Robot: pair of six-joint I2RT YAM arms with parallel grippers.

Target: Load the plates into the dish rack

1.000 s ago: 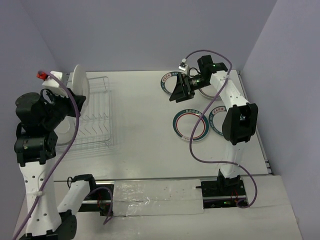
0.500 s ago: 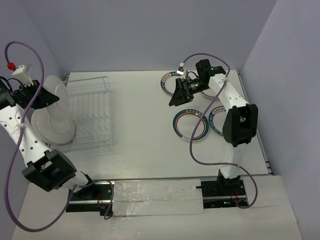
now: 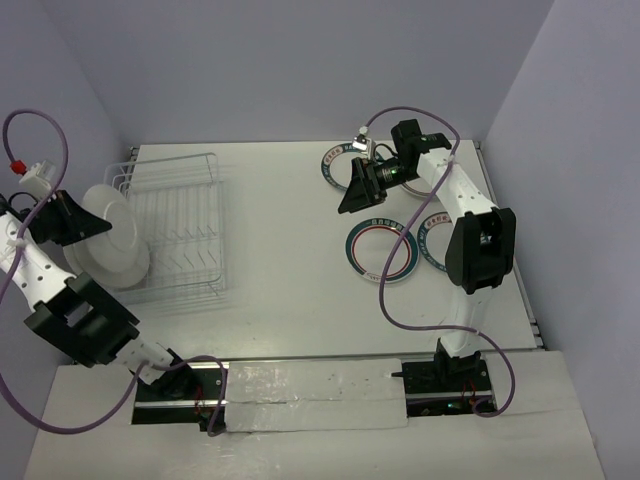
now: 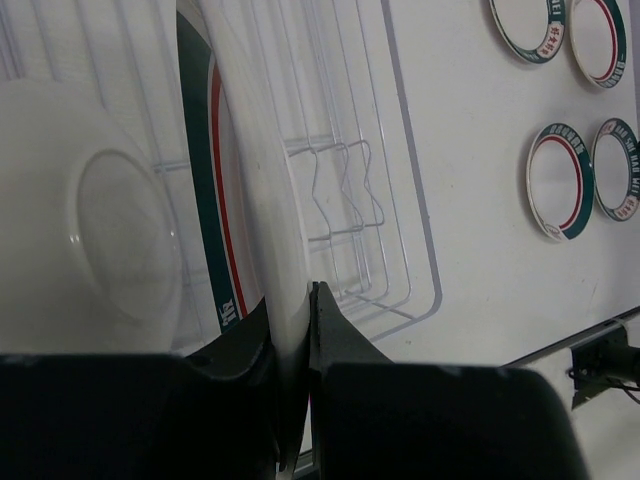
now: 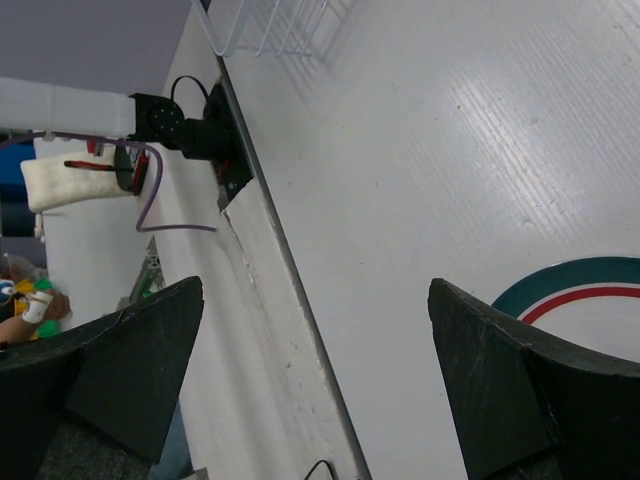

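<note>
The left gripper pinches the rim of a teal-rimmed plate, its jaws pressed close on the edge. The plate stands nearly upright over the left end of the dish rack. Just beside it a second plate already rests at that end of the rack, showing its plain white underside.

A second ago the held plate was up over the rack's far left corner. Since then the left arm has swung out to the left and brought the plate nearer and lower, close to the racked one (whether its bottom edge has met a wire yet, I cannot tell). My reading is that it is being seated in the next slot and has not been let go, which would make it the second plate loaded.

The right gripper hangs with its jaws spread wide over the far plate on the right of the table, holding nothing. It has barely shifted in that second. The other plates lie flat nearer, not yet picked up.

White lettering runs along the teal rims but is too small to read. No brand shows on the arms or the rack.
</note>
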